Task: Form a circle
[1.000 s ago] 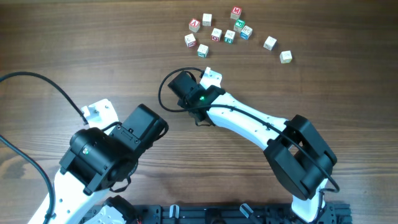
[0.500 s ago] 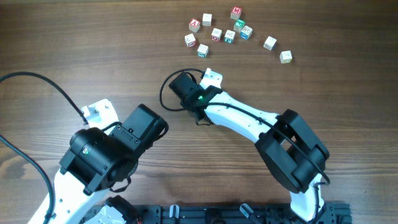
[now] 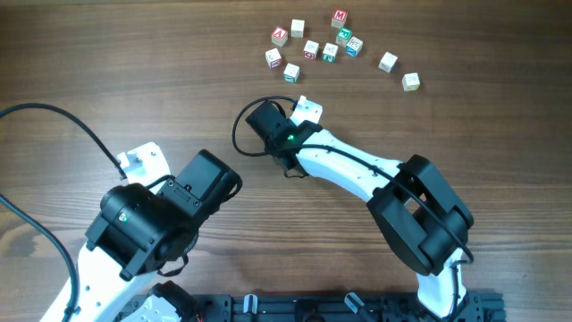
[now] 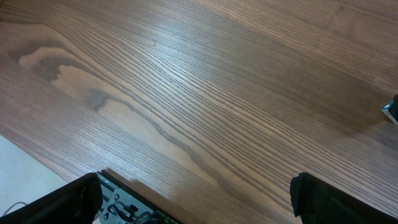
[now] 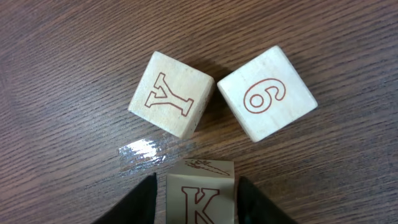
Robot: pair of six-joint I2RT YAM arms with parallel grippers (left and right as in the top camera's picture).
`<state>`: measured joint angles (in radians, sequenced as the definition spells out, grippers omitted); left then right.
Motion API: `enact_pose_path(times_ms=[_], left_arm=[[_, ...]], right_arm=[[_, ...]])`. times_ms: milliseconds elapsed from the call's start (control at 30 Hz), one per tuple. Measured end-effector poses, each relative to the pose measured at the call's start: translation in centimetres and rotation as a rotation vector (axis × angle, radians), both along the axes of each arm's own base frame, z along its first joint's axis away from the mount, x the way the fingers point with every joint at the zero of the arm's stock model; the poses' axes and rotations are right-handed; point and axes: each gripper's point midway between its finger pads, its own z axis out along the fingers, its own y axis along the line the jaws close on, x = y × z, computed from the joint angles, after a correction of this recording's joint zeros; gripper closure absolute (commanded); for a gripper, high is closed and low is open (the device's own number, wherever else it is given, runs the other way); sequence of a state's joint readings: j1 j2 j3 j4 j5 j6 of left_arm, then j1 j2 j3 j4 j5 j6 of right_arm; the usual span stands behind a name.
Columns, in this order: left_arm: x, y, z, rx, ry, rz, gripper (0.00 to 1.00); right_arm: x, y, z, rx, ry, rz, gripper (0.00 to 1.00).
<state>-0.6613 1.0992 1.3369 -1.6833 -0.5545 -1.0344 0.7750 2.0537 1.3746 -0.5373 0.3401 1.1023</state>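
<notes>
Inside the right gripper (image 5: 198, 182) sits the K cube (image 5: 200, 202), perhaps already clamped.

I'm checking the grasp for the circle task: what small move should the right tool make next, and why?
Probably close the right tool fully on the K cube. It sits between the fingers, but a sliver of table shows beside one, so a firm grip isn't evident. The Y cube and 6 cube lie just ahead.
</notes>
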Motion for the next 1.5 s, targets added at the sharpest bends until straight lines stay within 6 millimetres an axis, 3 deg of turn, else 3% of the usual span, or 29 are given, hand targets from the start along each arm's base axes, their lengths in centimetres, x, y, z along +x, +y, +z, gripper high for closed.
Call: enact_pose_path(times_ms=[467, 1167, 1500], left_arm=[[0.0, 0.0, 0.0, 0.000, 0.000, 0.000, 0.00], [0.0, 0.0, 0.0, 0.000, 0.000, 0.000, 0.00], [0.0, 0.0, 0.0, 0.000, 0.000, 0.000, 0.00]], right_arm=[[0.0, 0.0, 0.0, 0.006, 0.001, -0.008, 0.74], [0.1, -0.1, 0.1, 0.025, -0.007, -0.060, 0.75], [-0.5, -1.0, 0.4, -0.029, 0.027, -0.065, 0.82]])
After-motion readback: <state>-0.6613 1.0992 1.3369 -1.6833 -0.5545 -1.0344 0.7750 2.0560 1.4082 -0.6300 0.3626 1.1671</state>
